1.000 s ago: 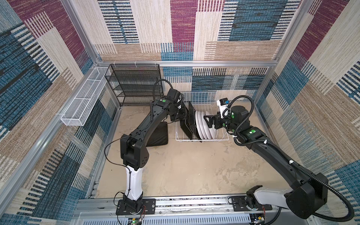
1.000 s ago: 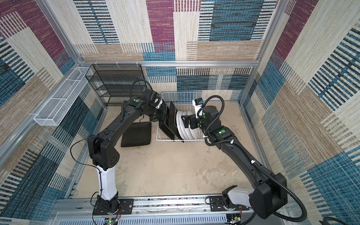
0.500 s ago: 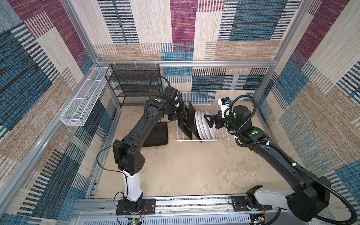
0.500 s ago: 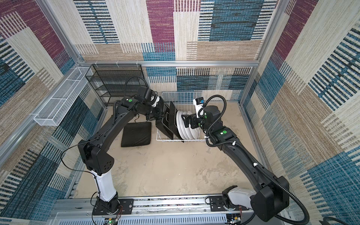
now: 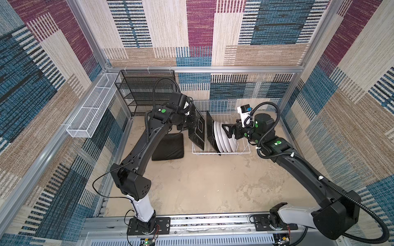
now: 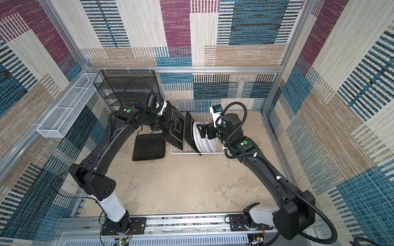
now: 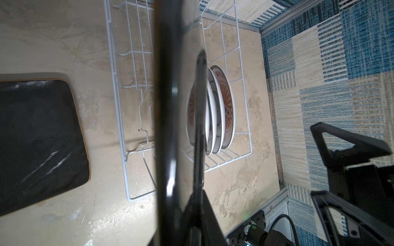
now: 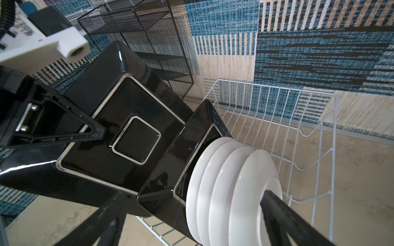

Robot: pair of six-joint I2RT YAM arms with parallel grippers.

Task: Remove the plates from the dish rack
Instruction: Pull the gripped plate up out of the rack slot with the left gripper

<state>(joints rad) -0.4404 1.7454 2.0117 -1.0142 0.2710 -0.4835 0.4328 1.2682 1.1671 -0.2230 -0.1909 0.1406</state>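
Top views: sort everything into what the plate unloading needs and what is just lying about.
Job:
- dish rack
- held square plate
- square plate in the rack
- four round plates
- square plate lying flat

Lying about:
- black shelf
- white mesh basket

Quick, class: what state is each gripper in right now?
Left gripper: closed on a black-backed square plate.
Right gripper: open, holding nothing, by the round white plates.
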